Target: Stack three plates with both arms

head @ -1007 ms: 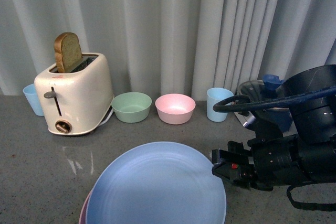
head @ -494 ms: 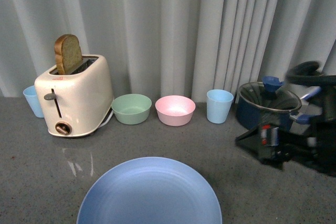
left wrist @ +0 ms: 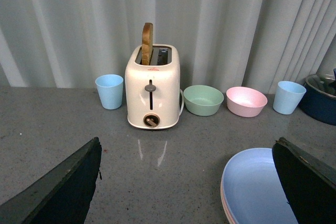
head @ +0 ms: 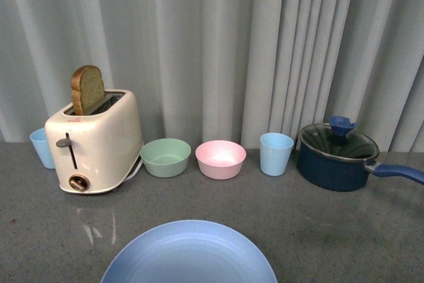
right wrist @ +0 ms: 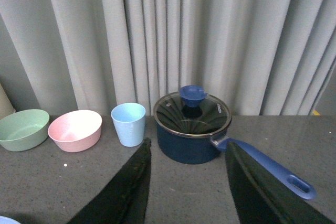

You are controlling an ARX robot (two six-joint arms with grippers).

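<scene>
The light blue plate point(head: 189, 254) lies at the near edge of the grey table, on top of a stack. In the left wrist view the light blue plate point(left wrist: 257, 184) shows a pale pink rim point(left wrist: 224, 204) under it; a beige plate cannot be made out. My left gripper point(left wrist: 189, 182) is open and empty above the table, its right finger point(left wrist: 310, 182) over the plate's edge. My right gripper point(right wrist: 186, 182) is open and empty, facing the dark blue pot point(right wrist: 191, 127). Neither arm shows in the front view.
At the back stand a cream toaster point(head: 95, 140) with a slice of bread, a blue cup point(head: 42, 147) beside it, a green bowl point(head: 165, 156), a pink bowl point(head: 220, 158), a second blue cup point(head: 275, 153) and the lidded pot point(head: 338, 156) with its handle pointing right. A grey curtain hangs behind.
My right arm has drawn back to the right and left the front view. The plate stack now sits lower in the front view, and the pink edge no longer shows there.
</scene>
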